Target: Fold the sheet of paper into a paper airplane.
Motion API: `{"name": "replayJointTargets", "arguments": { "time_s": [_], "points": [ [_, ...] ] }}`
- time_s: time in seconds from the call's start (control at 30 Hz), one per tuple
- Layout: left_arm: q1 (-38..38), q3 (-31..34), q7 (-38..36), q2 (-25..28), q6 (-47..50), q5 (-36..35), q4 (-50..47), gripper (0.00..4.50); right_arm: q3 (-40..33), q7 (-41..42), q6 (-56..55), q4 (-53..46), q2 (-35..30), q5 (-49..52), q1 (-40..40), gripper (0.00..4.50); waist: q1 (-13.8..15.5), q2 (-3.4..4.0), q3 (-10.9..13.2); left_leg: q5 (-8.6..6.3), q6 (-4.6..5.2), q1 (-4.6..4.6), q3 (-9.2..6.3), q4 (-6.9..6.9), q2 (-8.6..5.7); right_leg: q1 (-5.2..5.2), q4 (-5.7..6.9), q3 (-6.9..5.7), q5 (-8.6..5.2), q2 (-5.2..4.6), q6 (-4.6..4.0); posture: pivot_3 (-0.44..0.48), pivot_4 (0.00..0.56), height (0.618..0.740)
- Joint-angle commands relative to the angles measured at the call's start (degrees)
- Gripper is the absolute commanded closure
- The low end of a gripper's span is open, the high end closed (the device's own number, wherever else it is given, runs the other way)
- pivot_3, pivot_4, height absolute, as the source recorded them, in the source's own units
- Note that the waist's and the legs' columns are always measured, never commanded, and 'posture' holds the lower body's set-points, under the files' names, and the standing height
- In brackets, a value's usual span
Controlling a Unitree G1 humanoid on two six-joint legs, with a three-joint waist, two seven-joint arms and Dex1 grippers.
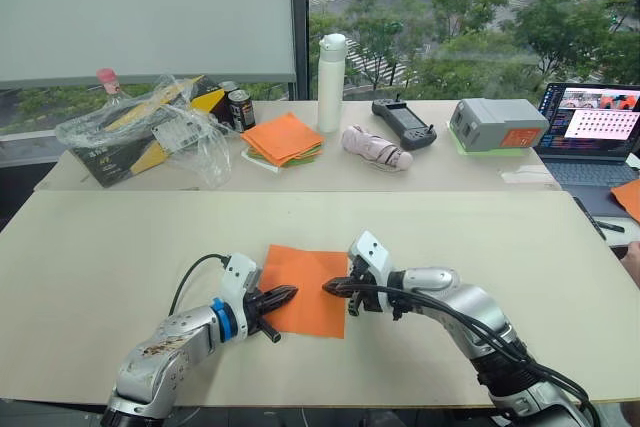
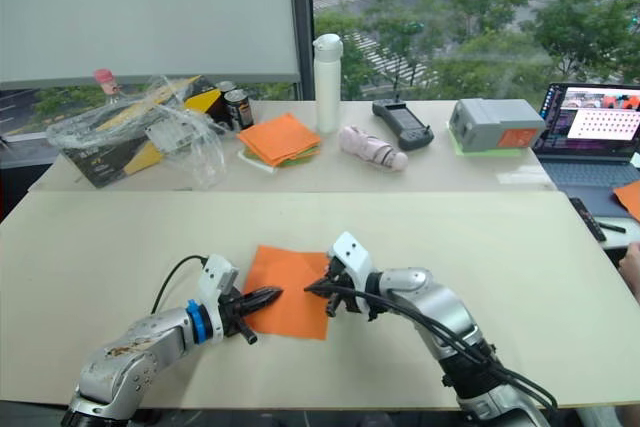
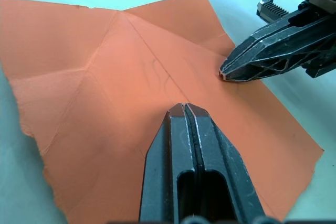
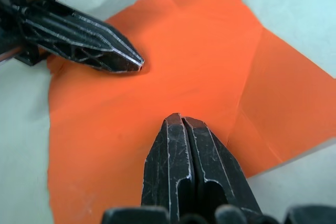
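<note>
The sheet of paper [image 1: 303,285] lies flat on the near table, bright orange and marked with several creases [image 3: 131,40]. My left gripper [image 1: 290,294] is shut, its tip resting on the sheet's left side. From the right, my right gripper [image 1: 328,288] points in, also shut, with its tip pressing on the paper's right part. The two tips face each other a short gap apart. In the left wrist view my left gripper [image 3: 185,107] sits over the sheet, with the right gripper [image 3: 223,73] touching the paper beyond it. No paper airplane shape shows.
On the far table stand a pile of orange and green sheets [image 1: 283,138], a white bottle [image 1: 331,68], a plastic-wrapped box [image 1: 150,132], a can [image 1: 241,108], a controller [image 1: 404,122], a grey box [image 1: 497,124] and a laptop [image 1: 595,127]. Bare tabletop [image 1: 120,247] surrounds the sheet.
</note>
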Motion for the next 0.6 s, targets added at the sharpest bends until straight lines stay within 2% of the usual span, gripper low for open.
{"name": "replayJointTargets", "arguments": {
  "time_s": [0.03,0.13,0.43,0.6],
  "points": [
    [0.24,-0.11,0.32,0.0,0.74,0.12,-0.77,4.47,-0.58,-1.11,-0.9,1.3,0.03,-1.1,1.47,4.47,0.0,0.0,-0.01,0.0,0.0,0.03,0.0,0.0,0.0,0.03,0.0,0.0,0.0,0.0,0.0,0.0,0.15,0.74],
    [0.5,0.02,0.38,0.06,0.96,0.1,-0.98,4.47,-1.32,-1.65,-0.91,0.95,0.68,-0.53,1.91,4.47,0.0,0.0,-0.01,0.0,0.0,0.09,0.0,0.0,0.0,0.08,0.0,0.0,0.0,0.0,0.0,0.0,0.15,0.74],
    [-0.27,-0.09,0.69,-0.51,1.59,-0.02,-1.25,4.47,-9.92,-6.13,0.88,-1.49,7.96,5.18,0.85,4.47,0.0,0.0,-0.01,0.0,0.0,0.07,0.0,-0.01,0.0,0.06,0.03,0.01,0.0,0.0,0.0,0.0,0.15,0.74],
    [-1.06,-0.05,0.41,-0.45,1.78,0.0,-0.89,4.47,-7.63,-5.84,0.17,-1.47,6.12,3.37,1.77,4.47,0.03,0.0,-0.01,0.0,0.0,0.06,0.0,-0.01,0.0,0.05,0.03,0.01,0.0,0.0,0.0,0.0,0.15,0.74]
  ]
}}
